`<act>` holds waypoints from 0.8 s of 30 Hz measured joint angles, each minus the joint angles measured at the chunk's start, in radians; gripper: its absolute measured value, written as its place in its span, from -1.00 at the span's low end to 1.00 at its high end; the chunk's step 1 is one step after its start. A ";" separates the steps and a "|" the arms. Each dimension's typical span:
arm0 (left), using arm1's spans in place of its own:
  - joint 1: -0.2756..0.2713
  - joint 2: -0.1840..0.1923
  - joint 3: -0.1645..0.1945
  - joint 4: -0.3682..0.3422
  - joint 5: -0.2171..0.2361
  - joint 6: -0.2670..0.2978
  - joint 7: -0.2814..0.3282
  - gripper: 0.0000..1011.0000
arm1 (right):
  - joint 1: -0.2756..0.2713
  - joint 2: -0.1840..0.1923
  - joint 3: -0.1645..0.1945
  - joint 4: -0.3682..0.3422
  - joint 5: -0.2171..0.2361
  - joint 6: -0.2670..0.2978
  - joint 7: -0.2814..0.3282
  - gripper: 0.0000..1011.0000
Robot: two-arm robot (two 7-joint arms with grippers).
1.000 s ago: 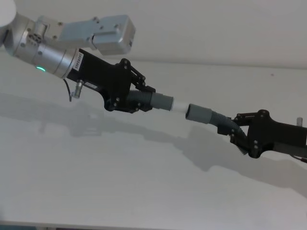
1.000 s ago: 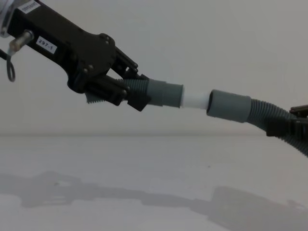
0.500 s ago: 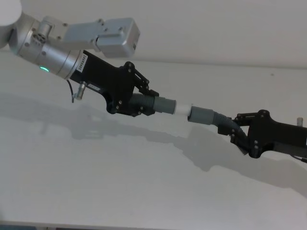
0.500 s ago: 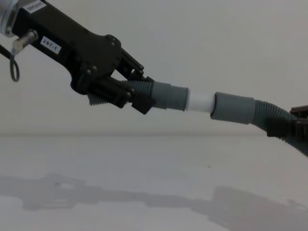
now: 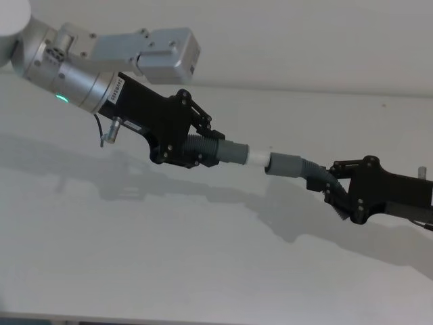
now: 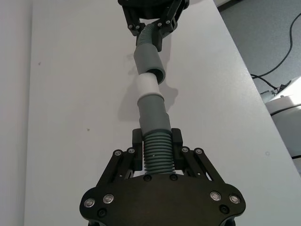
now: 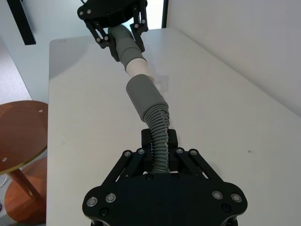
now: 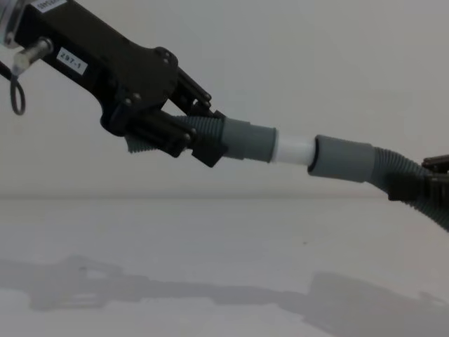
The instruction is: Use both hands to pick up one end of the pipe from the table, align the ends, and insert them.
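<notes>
As both hoses (image 6: 157, 153) hung above the table (image 5: 169, 257), the left gripper (image 5: 203, 147) clasped one ribbed length, the right gripper (image 5: 330, 184) the other; the white spigot (image 5: 258, 157) met the opposite cuff (image 5: 284, 164).

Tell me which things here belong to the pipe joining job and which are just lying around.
Job:
left gripper
right gripper
left pipe with white spigot
right pipe
table

Lying about:
wooden stool
floor cable
</notes>
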 joint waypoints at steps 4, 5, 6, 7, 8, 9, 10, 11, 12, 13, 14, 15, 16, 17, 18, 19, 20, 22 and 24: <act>-0.002 0.004 0.002 -0.008 -0.001 0.003 0.004 -0.33 | 0.001 0.002 -0.003 0.000 0.003 0.001 -0.002 -0.65; -0.002 0.006 0.003 -0.010 -0.001 0.004 0.005 -0.33 | 0.002 0.003 -0.005 0.000 0.004 0.003 -0.003 -0.65; -0.002 0.006 0.004 -0.012 -0.002 0.004 0.006 -0.33 | 0.002 0.003 -0.006 0.000 0.004 0.004 -0.003 -0.65; -0.002 0.007 0.004 -0.013 -0.002 0.005 0.007 -0.33 | 0.003 0.004 -0.007 0.000 0.004 0.005 -0.003 -0.65; -0.002 0.008 0.004 -0.014 -0.002 0.005 0.008 -0.33 | 0.003 0.004 -0.008 0.000 0.004 0.006 -0.004 -0.65; -0.003 0.009 0.005 -0.016 -0.002 0.006 0.010 -0.33 | 0.005 0.005 -0.009 0.000 0.005 0.008 -0.006 -0.65; -0.003 0.009 0.006 -0.017 -0.003 0.006 0.010 -0.33 | 0.005 0.005 -0.011 0.000 0.005 0.008 -0.007 -0.65; -0.003 0.011 0.007 -0.019 -0.003 0.007 0.012 -0.33 | 0.006 0.006 -0.013 0.000 0.005 0.011 -0.008 -0.65; -0.004 0.011 0.007 -0.020 -0.003 0.007 0.012 -0.33 | 0.007 0.006 -0.014 0.000 0.006 0.013 -0.008 -0.65; -0.004 0.012 0.008 -0.021 -0.004 0.007 0.013 -0.33 | 0.008 0.007 -0.015 0.000 0.006 0.014 -0.009 -0.65; -0.005 0.013 0.009 -0.023 -0.004 0.007 0.014 -0.33 | 0.009 0.007 -0.017 0.000 0.006 0.016 -0.010 -0.65; -0.005 0.013 0.009 -0.024 -0.004 0.007 0.014 -0.33 | 0.009 0.007 -0.017 0.000 0.006 0.016 -0.010 -0.65; -0.005 0.014 0.010 -0.024 -0.004 0.007 0.015 -0.33 | 0.011 0.008 -0.019 0.000 0.007 0.020 -0.011 -0.65; -0.006 0.014 0.011 -0.026 -0.005 0.008 0.016 -0.33 | 0.012 0.009 -0.020 0.000 0.007 0.021 -0.011 -0.65; -0.006 0.015 0.012 -0.027 -0.005 0.008 0.016 -0.33 | 0.013 0.010 -0.022 0.000 0.007 0.024 -0.013 -0.65; -0.007 0.015 0.012 -0.027 -0.005 0.008 0.017 -0.33 | 0.014 0.010 -0.023 0.000 0.007 0.025 -0.014 -0.65; -0.007 0.016 0.013 -0.028 -0.005 0.008 0.017 -0.33 | 0.014 0.010 -0.023 0.000 0.007 0.025 -0.014 -0.65; -0.009 0.017 0.015 -0.029 -0.005 0.009 0.018 -0.33 | 0.018 0.011 -0.028 0.000 0.009 0.030 -0.017 -0.65; -0.010 0.017 0.016 -0.031 -0.005 0.009 0.019 -0.33 | 0.020 0.012 -0.030 0.001 0.010 0.033 -0.019 -0.65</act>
